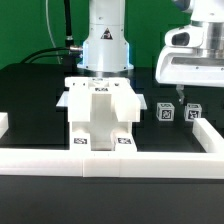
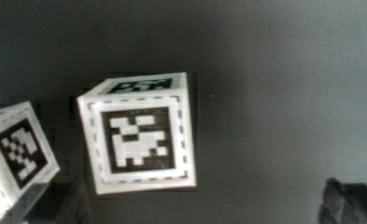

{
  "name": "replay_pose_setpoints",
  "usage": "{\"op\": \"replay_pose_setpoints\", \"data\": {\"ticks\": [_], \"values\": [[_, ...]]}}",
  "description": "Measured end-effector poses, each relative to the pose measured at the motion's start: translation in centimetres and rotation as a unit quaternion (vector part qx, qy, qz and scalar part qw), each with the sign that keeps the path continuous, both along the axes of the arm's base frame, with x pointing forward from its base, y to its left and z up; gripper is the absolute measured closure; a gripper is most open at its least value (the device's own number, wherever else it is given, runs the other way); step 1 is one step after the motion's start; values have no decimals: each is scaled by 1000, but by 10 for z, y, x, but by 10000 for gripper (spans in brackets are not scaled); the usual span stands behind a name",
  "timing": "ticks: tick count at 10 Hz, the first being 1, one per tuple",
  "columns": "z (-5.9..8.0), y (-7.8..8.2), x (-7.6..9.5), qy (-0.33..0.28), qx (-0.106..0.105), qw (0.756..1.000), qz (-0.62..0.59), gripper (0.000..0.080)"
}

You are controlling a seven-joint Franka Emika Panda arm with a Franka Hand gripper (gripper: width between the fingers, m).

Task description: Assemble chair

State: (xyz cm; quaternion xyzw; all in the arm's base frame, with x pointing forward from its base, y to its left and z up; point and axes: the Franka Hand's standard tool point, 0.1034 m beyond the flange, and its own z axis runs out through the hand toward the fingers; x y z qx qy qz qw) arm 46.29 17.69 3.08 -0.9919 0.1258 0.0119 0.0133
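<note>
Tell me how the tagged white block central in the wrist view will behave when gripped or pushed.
The block looks like rigid plastic, so it should keep its shape in a grip. Flat faces and square edges suggest it will slide, not roll. The neighbouring block sits close, so a push that way would probably bump it.

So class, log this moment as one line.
gripper: open, empty | position: above small tagged blocks | chair panels: mid-table, apart from gripper

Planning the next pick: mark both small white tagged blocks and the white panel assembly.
Small white tagged block nearer the assembly (image 1: pixel 165 112): exterior view, tagged face.
Small white tagged block farther away (image 1: pixel 192 113): exterior view, tagged face.
White panel assembly (image 1: pixel 98 115): exterior view, middle panel.
</note>
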Motion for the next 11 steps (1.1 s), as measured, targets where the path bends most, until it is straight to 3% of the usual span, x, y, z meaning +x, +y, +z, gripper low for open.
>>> {"op": "replay_pose_setpoints", "data": {"ticks": [8, 10, 11], "values": [[-12, -5, -6, 0, -8, 1000, 0, 150], [-12, -5, -6, 0, -8, 1000, 0, 415], [-13, -7, -5, -3, -9, 1000, 0, 415]]}}
